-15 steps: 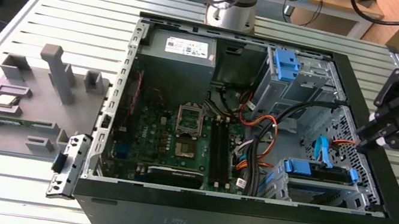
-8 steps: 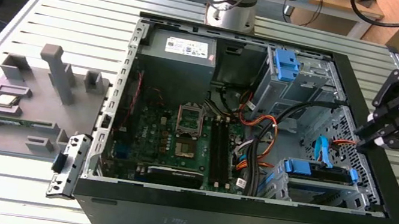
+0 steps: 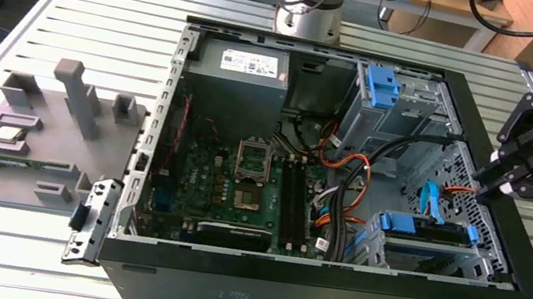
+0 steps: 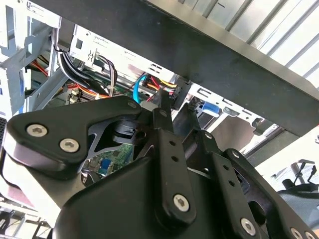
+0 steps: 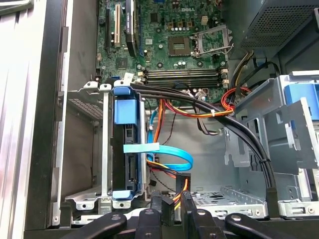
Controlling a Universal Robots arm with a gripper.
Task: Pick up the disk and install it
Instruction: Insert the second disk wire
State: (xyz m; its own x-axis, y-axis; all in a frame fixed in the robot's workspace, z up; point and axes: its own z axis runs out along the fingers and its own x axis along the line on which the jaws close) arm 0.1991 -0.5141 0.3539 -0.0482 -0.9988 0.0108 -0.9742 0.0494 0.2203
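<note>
Exterior view: the gripper [image 3: 491, 187] hangs at the exterior view's right side of the open computer case [image 3: 330, 290], tips dipped just inside the case wall. The disk [image 3: 425, 227] is not in the gripper. It sits seated in the lower drive cage [image 3: 380, 250], blue carrier bracket showing, near the case's front corner. From the gripper the disk lies a little toward the exterior view's left and lower in the picture, near but apart, no contact.

First wrist view: the disk [image 5: 124, 109] is seen edge-on in the cage, and its long axis runs from the gripper's side toward the motherboard [image 5: 174, 45], roughly parallel to the case wall. A light blue data cable [image 5: 169, 159] loops between the disk and the gripper [image 5: 172, 206].

End effector: the jaws are drawn in close, only a narrow slot between them, and a black cable plug [image 5: 168, 204] with orange and yellow wires sits in that slot. I judge the jaws clamped on the plug, not on the disk. Second wrist view: the gripper [image 4: 164, 107] has its tips close by the cable bundle [image 4: 149, 84] inside the case.

A second blue caddy [image 3: 381, 83] sits in the upper bay, well apart.
</note>
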